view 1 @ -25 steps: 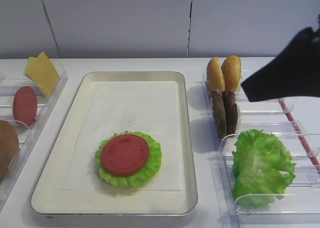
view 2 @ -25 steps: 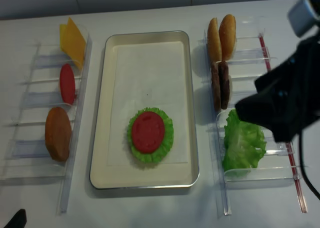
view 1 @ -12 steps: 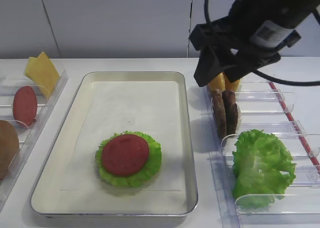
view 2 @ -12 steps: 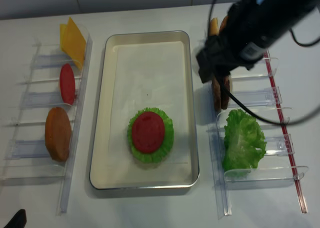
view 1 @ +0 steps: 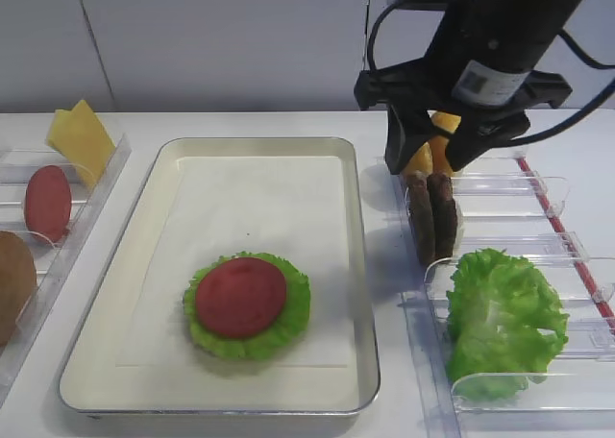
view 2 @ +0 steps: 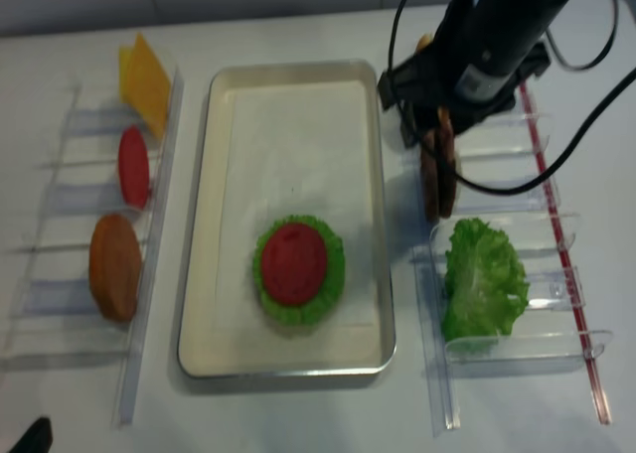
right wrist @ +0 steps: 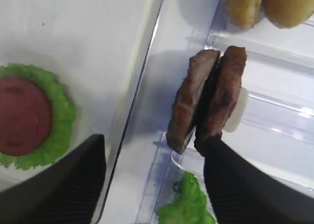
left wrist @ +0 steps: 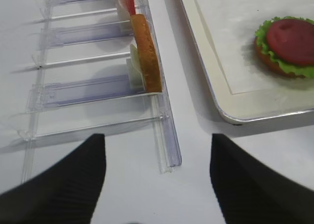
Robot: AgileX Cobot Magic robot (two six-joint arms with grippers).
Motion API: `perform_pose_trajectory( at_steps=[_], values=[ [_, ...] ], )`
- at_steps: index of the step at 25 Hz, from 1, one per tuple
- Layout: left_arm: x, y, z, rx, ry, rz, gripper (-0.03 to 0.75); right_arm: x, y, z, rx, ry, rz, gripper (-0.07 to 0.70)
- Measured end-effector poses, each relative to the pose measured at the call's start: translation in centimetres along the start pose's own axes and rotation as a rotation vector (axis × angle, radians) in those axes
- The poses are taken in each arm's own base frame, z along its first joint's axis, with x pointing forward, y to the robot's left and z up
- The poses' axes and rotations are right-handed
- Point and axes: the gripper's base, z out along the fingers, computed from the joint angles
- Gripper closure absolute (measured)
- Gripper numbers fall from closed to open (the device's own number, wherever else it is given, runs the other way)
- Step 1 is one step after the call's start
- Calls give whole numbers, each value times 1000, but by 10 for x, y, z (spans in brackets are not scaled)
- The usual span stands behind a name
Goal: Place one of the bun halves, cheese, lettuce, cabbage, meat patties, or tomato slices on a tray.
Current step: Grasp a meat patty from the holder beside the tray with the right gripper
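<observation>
- The bun halves [view 1: 434, 150] stood mostly hidden behind the right gripper [view 1: 430, 159] in both high views.
- Under the lettuce [left wrist: 274, 49] on the tray [left wrist: 216, 86], only a brown edge showed; what it was could not be told.
- The bun half [view 1: 12, 284] was cut off by the left edge.

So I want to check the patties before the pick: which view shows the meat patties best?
The right wrist view: the meat patties stand on edge side by side, large and unobstructed. Both exterior views show them small, beneath the right gripper. The left wrist view misses them.
</observation>
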Motion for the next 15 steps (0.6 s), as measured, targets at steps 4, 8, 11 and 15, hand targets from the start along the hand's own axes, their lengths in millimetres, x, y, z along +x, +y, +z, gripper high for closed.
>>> perform_pose_trajectory(
  at_steps=[4,8,11,15],
  values=[
    [0,0,0,0,0,0,253,-4,-1,9,4,-1,20,169],
    [0,0,0,0,0,0,253,-8,-2,20,6,11,31,169],
    [0,0,0,0,0,0,253,-11,-3,28,10,23,34,169],
    [0,0,0,0,0,0,253,-14,-5,37,12,27,38,169]
  ],
)
